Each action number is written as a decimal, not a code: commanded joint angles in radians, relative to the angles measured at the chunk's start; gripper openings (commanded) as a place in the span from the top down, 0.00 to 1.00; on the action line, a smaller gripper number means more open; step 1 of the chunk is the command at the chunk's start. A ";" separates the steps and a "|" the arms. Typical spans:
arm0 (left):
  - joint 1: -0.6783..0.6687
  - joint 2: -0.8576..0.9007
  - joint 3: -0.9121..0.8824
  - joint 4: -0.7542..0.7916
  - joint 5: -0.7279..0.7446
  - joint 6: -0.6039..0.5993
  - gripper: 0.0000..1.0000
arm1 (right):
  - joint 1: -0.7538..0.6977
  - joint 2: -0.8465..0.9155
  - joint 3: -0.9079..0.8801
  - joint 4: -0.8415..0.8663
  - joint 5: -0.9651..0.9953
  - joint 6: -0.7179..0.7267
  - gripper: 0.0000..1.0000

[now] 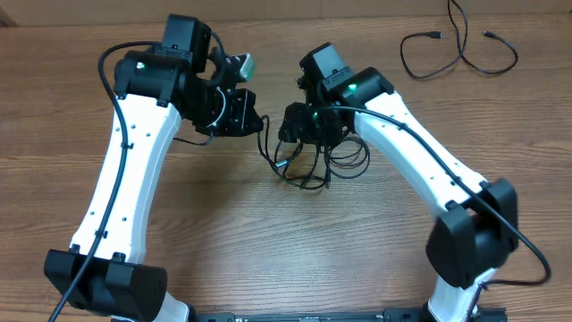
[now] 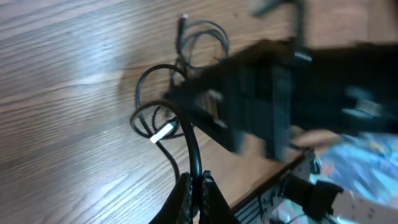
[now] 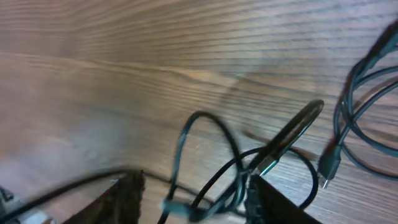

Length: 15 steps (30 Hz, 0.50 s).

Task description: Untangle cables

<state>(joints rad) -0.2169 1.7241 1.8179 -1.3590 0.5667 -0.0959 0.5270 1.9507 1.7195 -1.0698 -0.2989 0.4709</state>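
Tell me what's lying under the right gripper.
Under the right gripper lies the tangle of cables on the wooden table, with loops showing between its open fingers. From overhead, the gripper hides the tangle's upper part.

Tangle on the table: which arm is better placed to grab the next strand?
Right. The left gripper is shut on one cable, anchoring it. The right gripper hangs open right over the tangle, part of it between its jaws, so it can likely pinch a strand and pull away.
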 commanded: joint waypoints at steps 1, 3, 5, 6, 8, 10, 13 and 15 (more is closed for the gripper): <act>-0.008 -0.011 -0.003 -0.002 0.027 0.047 0.96 | 0.001 0.047 0.001 -0.004 0.038 0.013 0.53; -0.008 -0.011 -0.003 -0.008 0.002 0.047 0.96 | 0.000 0.065 0.001 -0.013 0.056 0.031 0.58; -0.008 -0.011 -0.003 -0.017 -0.025 0.045 0.96 | 0.000 0.072 0.001 -0.013 0.080 0.031 0.61; -0.008 -0.011 -0.003 -0.021 -0.043 0.043 0.96 | 0.000 0.074 0.001 -0.013 0.092 0.030 0.64; -0.008 -0.011 -0.003 -0.027 -0.076 0.031 0.96 | 0.000 0.074 0.001 -0.013 0.098 0.030 0.73; -0.008 -0.011 -0.003 -0.030 -0.111 0.009 0.96 | 0.000 0.074 0.001 -0.013 0.100 0.030 0.83; -0.008 -0.011 -0.003 -0.037 -0.162 -0.019 0.96 | -0.001 0.073 0.002 -0.017 0.145 0.031 0.94; -0.008 -0.011 -0.003 -0.045 -0.220 -0.064 0.96 | -0.005 0.073 0.014 -0.042 0.213 0.048 0.96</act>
<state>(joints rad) -0.2230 1.7241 1.8179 -1.3956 0.4461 -0.0990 0.5270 2.0285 1.7191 -1.0969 -0.1909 0.5022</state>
